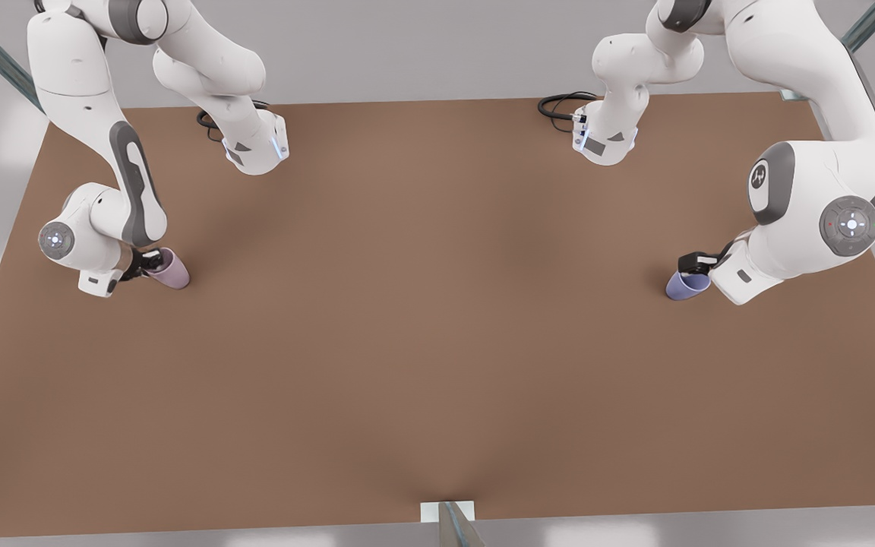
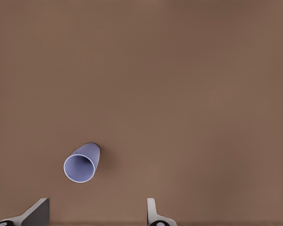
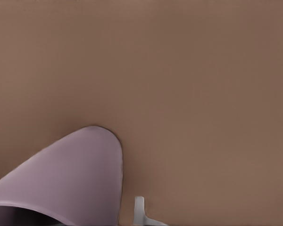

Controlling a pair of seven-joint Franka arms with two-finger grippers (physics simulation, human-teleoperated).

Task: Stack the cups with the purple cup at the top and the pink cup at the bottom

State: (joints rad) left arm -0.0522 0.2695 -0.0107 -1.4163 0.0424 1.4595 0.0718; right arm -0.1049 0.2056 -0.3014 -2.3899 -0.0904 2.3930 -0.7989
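The pink cup (image 1: 170, 272) stands on the brown table (image 1: 437, 319) at the front view's left, and it looms large in the right wrist view (image 3: 70, 179). My right gripper (image 1: 143, 263) is at its rim. One fingertip (image 3: 139, 207) shows just beside the cup wall with a small gap; the other is hidden by the cup. At the front view's right stands the purple cup (image 1: 687, 286), small in the left wrist view (image 2: 81, 163). My left gripper (image 1: 699, 262) hovers over it, open (image 2: 98, 202), the cup lying beyond its fingers rather than between them.
Both arm bases (image 1: 255, 148) (image 1: 604, 137) sit at the table's far edge with black cables (image 1: 559, 102) beside them. A small white bracket (image 1: 449, 510) marks the near edge. A wide stretch of bare table lies between the two cups.
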